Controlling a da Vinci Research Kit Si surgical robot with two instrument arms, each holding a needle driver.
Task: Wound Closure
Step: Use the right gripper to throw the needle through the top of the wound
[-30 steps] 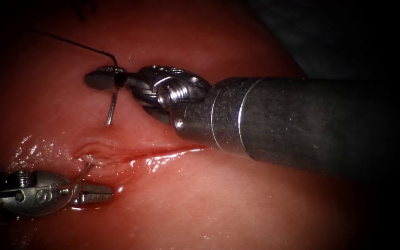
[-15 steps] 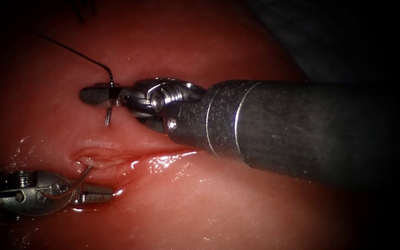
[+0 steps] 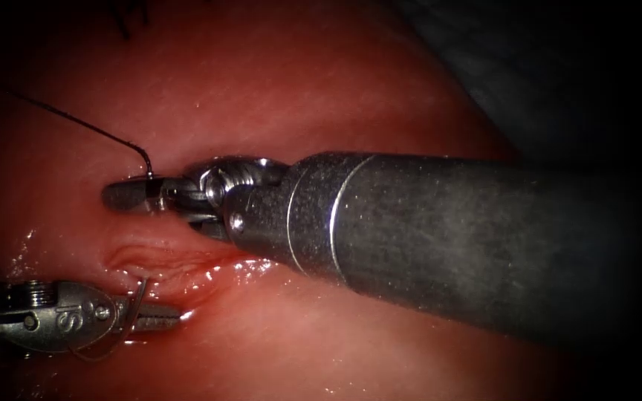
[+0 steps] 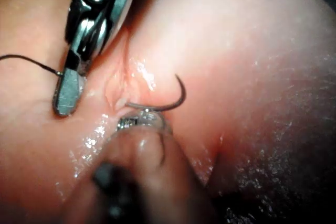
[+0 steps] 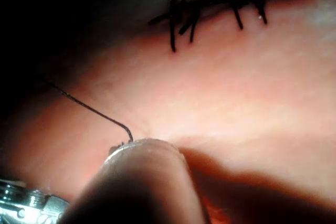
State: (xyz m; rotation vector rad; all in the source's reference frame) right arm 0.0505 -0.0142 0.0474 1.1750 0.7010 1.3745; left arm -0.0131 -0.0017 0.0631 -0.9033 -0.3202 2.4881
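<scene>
Background: a dark grey-blue surface (image 3: 551, 59) lies beyond the tissue (image 3: 321, 82), up and behind the right arm's tool (image 3: 131, 195), past its shaft. It looks flat and matt; the material cannot be told.

Light: one strong pool, brightest around the right arm's tool and just ahead of the left arm's tool (image 3: 154, 318). White glints (image 3: 250, 263) sit on the wet surface between them. The light falls off fast outward, to black at the right edge and the corners of the endoscope view. Behind the left arm's tool it is near-black.

Right wrist view: darkness (image 5: 47, 19) beyond the lit tissue, well away from the tool.
</scene>
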